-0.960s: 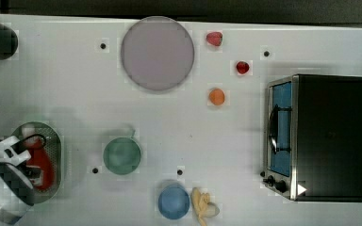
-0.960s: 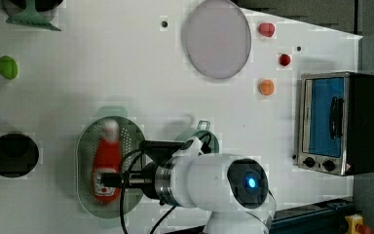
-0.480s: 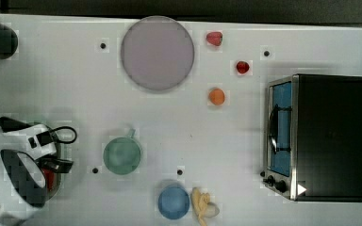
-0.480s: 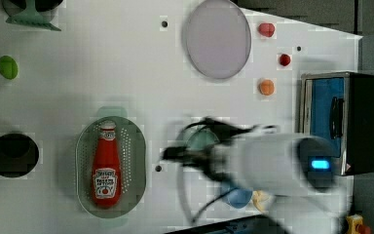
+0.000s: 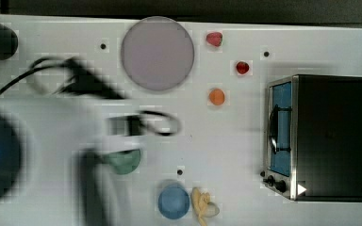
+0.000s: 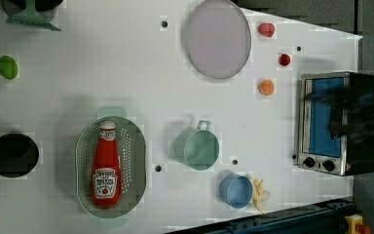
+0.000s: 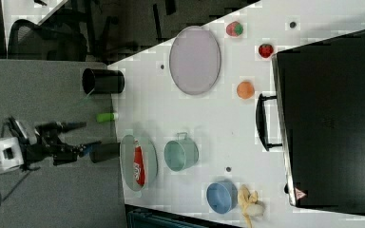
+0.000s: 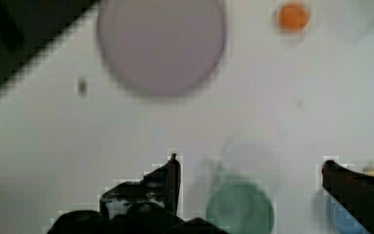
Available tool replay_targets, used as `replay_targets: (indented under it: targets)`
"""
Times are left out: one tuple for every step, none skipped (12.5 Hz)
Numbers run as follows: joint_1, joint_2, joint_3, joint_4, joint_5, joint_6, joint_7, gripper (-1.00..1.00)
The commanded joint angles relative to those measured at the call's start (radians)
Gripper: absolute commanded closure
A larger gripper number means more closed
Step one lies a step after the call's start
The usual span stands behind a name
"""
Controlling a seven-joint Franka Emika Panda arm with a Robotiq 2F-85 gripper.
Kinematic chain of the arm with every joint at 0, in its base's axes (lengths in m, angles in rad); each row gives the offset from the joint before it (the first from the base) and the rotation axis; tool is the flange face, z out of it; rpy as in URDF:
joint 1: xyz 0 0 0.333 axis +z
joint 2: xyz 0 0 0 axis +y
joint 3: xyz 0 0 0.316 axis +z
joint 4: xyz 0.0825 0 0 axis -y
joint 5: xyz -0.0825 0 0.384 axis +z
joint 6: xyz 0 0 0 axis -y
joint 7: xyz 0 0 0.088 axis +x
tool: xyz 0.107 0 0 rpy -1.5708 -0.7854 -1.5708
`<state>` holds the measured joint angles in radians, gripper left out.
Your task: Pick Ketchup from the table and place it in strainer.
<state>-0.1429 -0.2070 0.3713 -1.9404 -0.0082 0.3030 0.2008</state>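
The Ketchup is a red squeeze bottle with a white cap. It lies lengthwise inside the pale green strainer on the white table, near the left view's lower left. The right view shows the Ketchup in the strainer as well. My gripper is open and holds nothing; in the wrist view its dark fingers stand wide apart above the table. The arm is a white blur across the top view's left. It hangs clear of the bottle.
A green cup stands beside the strainer. A blue bowl and a banana lie near the table's edge. A grey-lilac plate, small fruits and a toaster oven fill the other side. A black cup sits by the strainer.
The arm has pulled away from the strainer and swung across the table, leaving the Ketchup lying in the strainer. The bottle and strainer have not moved.
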Motion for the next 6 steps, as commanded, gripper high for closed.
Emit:
replay_targets:
  targets:
    - [-0.040,0.009,-0.127,-0.042,0.000,-0.044,-0.045,-1.00]
    - [-0.040,-0.005,-0.159,-0.042,0.000,-0.047,-0.045,-1.00]
    - [-0.040,-0.018,-0.183,-0.042,0.000,-0.071,-0.045,-1.00]
    - [-0.040,-0.026,-0.196,-0.043,0.000,-0.105,-0.045,-1.00]
    - [-0.040,-0.034,-0.205,-0.042,0.002,-0.144,-0.045,-1.00]
    - [-0.040,-0.040,-0.206,-0.040,0.007,-0.150,-0.045,-1.00]
